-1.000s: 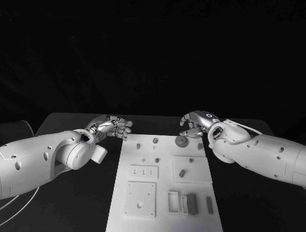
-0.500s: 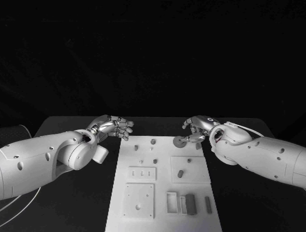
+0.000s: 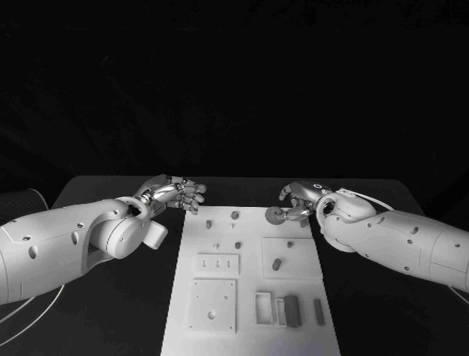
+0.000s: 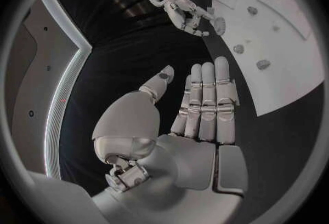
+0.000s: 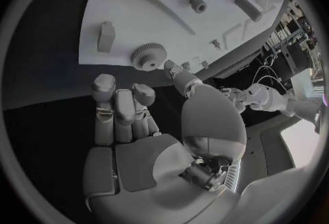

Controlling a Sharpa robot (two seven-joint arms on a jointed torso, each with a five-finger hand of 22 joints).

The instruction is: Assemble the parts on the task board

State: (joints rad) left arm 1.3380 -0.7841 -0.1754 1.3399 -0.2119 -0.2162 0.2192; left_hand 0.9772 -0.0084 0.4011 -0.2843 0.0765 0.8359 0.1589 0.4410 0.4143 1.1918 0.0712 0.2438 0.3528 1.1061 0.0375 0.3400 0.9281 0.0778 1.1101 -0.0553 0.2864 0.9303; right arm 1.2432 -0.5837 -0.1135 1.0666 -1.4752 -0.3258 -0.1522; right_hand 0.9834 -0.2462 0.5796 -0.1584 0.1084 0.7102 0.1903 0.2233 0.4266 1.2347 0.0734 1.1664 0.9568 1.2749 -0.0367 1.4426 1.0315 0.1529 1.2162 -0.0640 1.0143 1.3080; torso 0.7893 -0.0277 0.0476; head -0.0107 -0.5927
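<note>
small grey gear (image 3: 274, 216) lies by the thumb tip of the right hand (image 3: 298, 202), out past its fingertips (image 5: 170, 65), on the far right corner of the task board (image 3: 245, 311). in the right wrist view the gear (image 5: 148, 55) is a toothed disc w/ a hub, flat face roughly twd the board, axis approx. square to it. not held yet, prob to be gripped by the rim so the bore stays free to drop onto a peg (image 3: 234, 216), which lies beside the hand, twd the other arm. left hand (image 3: 175, 194) hovers off the board's far left corner, fingers (image 4: 209, 98) straight and together, holding nothing, likely parked clear.
</note>
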